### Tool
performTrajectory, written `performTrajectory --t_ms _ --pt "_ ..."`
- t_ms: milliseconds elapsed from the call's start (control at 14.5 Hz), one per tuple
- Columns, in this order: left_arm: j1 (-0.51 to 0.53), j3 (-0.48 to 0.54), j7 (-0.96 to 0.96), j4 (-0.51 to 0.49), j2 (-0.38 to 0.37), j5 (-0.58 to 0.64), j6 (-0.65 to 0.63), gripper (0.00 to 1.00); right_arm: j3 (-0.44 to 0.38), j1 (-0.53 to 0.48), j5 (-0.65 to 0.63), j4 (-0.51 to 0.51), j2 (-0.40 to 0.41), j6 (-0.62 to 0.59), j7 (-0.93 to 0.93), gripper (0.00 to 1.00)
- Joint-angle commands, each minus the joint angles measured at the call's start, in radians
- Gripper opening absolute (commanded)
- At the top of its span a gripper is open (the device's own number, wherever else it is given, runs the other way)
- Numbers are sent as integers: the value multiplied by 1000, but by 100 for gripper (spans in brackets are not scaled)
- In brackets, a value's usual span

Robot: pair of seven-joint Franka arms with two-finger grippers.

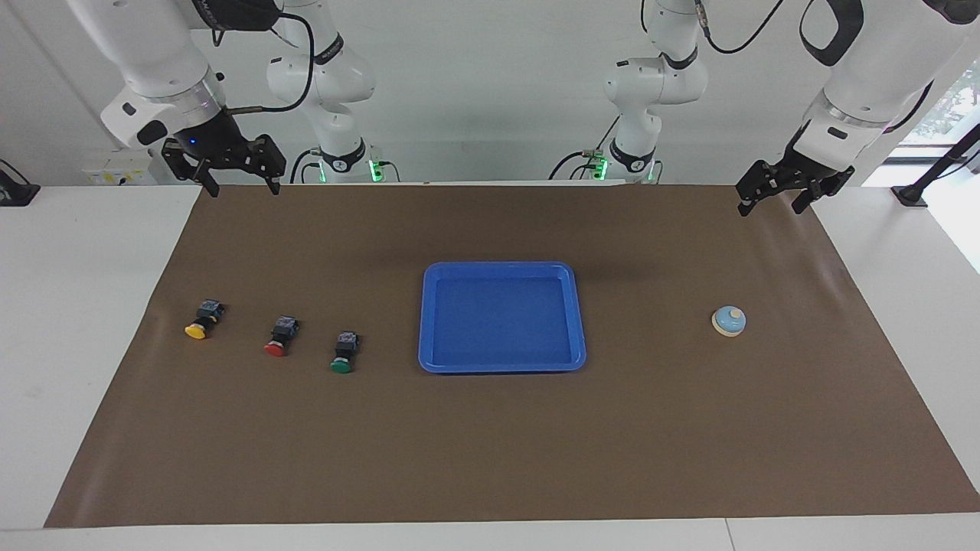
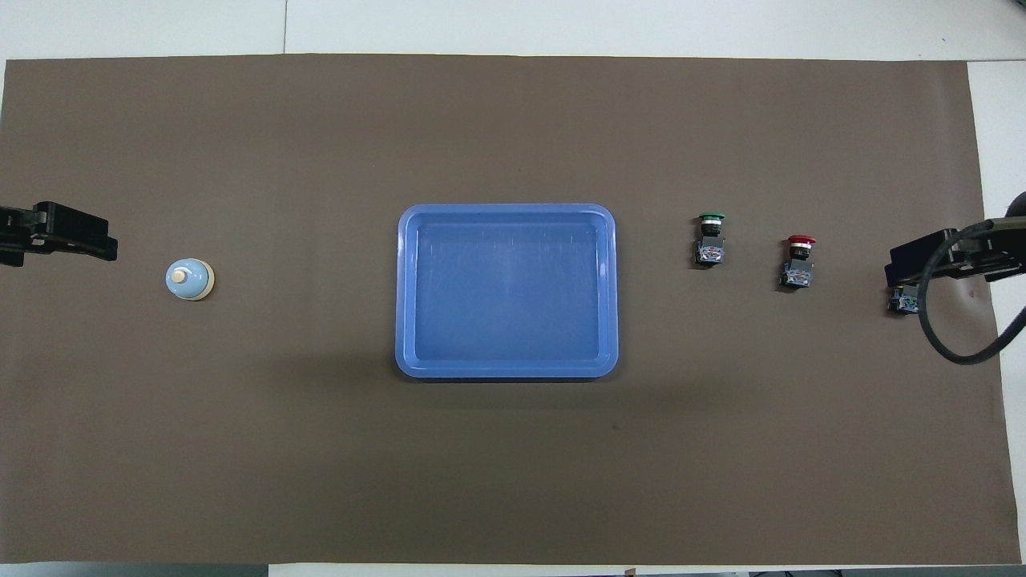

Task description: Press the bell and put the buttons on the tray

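The blue tray (image 1: 501,267) (image 2: 506,211) lies in the middle of the brown mat with nothing in it. The light-blue bell (image 1: 729,321) (image 2: 190,279) stands toward the left arm's end. Three buttons lie in a row toward the right arm's end: green (image 1: 344,353) (image 2: 710,238) closest to the tray, then red (image 1: 281,337) (image 2: 798,261), then yellow (image 1: 200,321). From overhead only the yellow button's black body (image 2: 903,300) shows under the raised right gripper. My right gripper (image 1: 242,187) hangs open over one end of the mat. My left gripper (image 1: 772,207) hangs open over the other end. Neither touches anything.
The brown mat (image 1: 490,444) covers most of the white table (image 1: 84,306), which shows as bare strips at both ends. A black mount (image 1: 911,195) sits on the table at the left arm's end, and another (image 1: 15,191) at the right arm's end.
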Motion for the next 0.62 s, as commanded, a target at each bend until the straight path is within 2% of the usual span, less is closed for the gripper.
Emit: performTrajectory --t_ms 0,483,553 --pt "-4 5 -5 7 -4 15 3 100 5 -15 14 -3 -6 -11 -21 100" --pt "-5 5 -9 -2 -7 16 6 100 5 -15 14 -3 -6 -12 -21 100" --pt "-4 5 -8 -8 -7 21 26 84 5 -15 14 -5 -6 -11 -21 100"
